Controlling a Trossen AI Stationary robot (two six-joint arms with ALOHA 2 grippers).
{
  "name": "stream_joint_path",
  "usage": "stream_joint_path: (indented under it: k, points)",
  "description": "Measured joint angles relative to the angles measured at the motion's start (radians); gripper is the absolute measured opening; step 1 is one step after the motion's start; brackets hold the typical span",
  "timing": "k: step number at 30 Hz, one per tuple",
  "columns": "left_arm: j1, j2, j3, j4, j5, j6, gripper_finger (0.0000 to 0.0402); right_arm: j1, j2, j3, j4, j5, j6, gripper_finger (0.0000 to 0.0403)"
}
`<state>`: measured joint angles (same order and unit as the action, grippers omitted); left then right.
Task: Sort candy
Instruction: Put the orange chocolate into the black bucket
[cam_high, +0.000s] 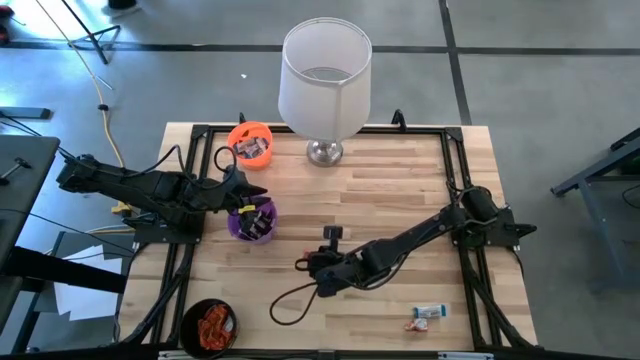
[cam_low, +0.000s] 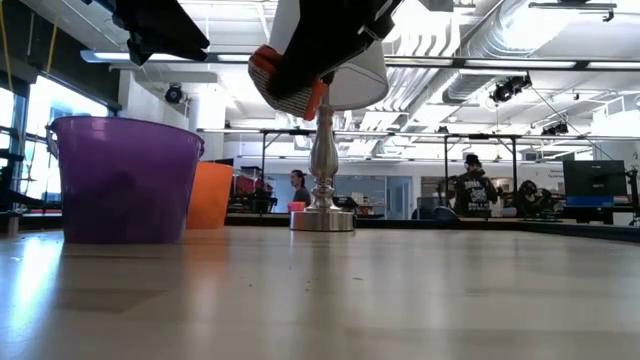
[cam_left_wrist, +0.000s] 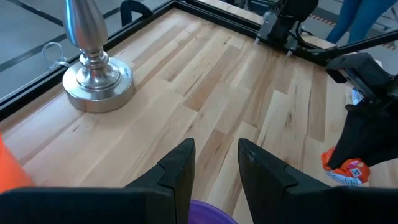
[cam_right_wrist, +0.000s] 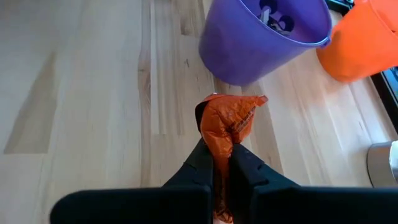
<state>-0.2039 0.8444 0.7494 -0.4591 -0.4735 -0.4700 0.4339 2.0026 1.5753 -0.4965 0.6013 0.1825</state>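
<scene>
My right gripper (cam_right_wrist: 219, 154) is shut on an orange-red wrapped candy (cam_right_wrist: 229, 119), above the table's middle (cam_high: 318, 272), short of the purple cup (cam_right_wrist: 267, 31). That cup (cam_high: 252, 221) holds dark-wrapped candy. The orange cup (cam_high: 250, 142) stands behind it, and the black cup (cam_high: 210, 325) with orange-red candy is at the near left. My left gripper (cam_left_wrist: 215, 163) hovers open over the purple cup's rim (cam_left_wrist: 211, 216), with nothing between its fingers. Two loose candies (cam_high: 428, 316) lie on the table at the near right. My right gripper pinches the candy's wrapper by its near end (cam_right_wrist: 221, 149) between the two fingers. Most of the crumpled wrapper sticks out past the fingertips. The fingers slant down from the table's right side. The candy (cam_low: 318, 100) is lifted clear of the table.
A lamp with a white shade (cam_high: 325, 80) and a metal foot (cam_low: 322, 215) stands at the far middle. A black cable loop (cam_high: 290, 300) lies near my right arm. Bare wood stretches between the cups and the loose candies.
</scene>
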Motion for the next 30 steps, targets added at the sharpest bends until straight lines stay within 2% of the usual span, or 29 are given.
stream_joint_path:
  k: [11, 18, 24, 30]
  points:
    - [0.0, 0.0, 0.0, 0.0, 0.0, 0.0, 0.011, 0.0, -0.001, 0.0, -0.04, 0.001, 0.039, 0.0005]
    - [0.0, 0.0, 0.0, 0.0, 0.0, 0.0, 0.011, 0.0, -0.001, -0.001, -0.059, 0.045, 0.07, 0.0005]
    - [0.0, 0.0, 0.0, 0.0, 0.0, 0.003, 0.011, 0.0, -0.021, -0.002, -0.153, 0.082, 0.182, 0.0005]
    - [0.0, 0.008, 0.001, 0.018, -0.001, 0.067, 0.011, -0.002, -0.044, -0.002, -0.166, 0.102, 0.198, 0.0005]
